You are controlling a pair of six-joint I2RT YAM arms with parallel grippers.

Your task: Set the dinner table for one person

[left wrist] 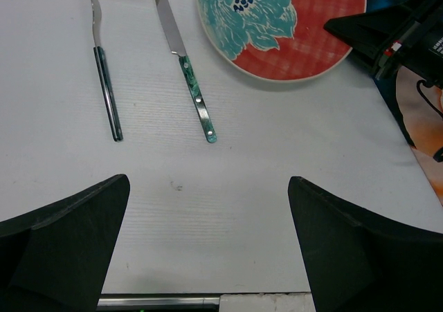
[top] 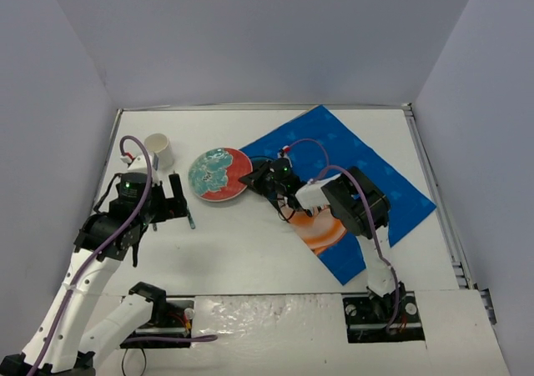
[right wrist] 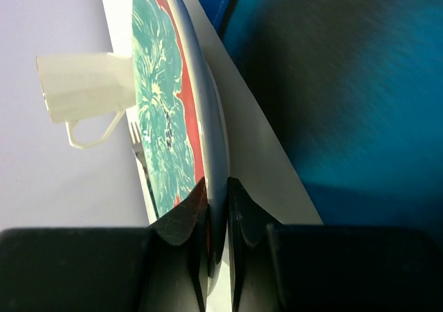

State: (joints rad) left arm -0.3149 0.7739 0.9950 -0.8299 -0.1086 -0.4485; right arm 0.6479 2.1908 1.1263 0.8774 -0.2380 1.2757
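1. Right gripper [right wrist: 216, 186] sits closest to its wrist camera, its jaws clamped on the rim of the floral plate [right wrist: 169, 111], one finger above and one below.
2. From above, the plate [top: 219, 174] lies on the dinner table [top: 250, 255], the white surface filling the walled enclosure, with its right edge just beside the corner of the blue placemat [top: 367, 172]. Whether it is lifted or resting cannot be told.
3. Left gripper [left wrist: 209, 184] hovers with jaws spread wide and nothing between them, near a knife [left wrist: 190, 73] and a fork [left wrist: 107, 90] lying side by side on the table.
4. A white mug [top: 158, 149] stands beyond the left gripper.
5. The step in hand looks like placing the plate.
6. Next, the right arm likely needs to carry it level toward the placemat's middle before releasing; a rim pinch could slip.
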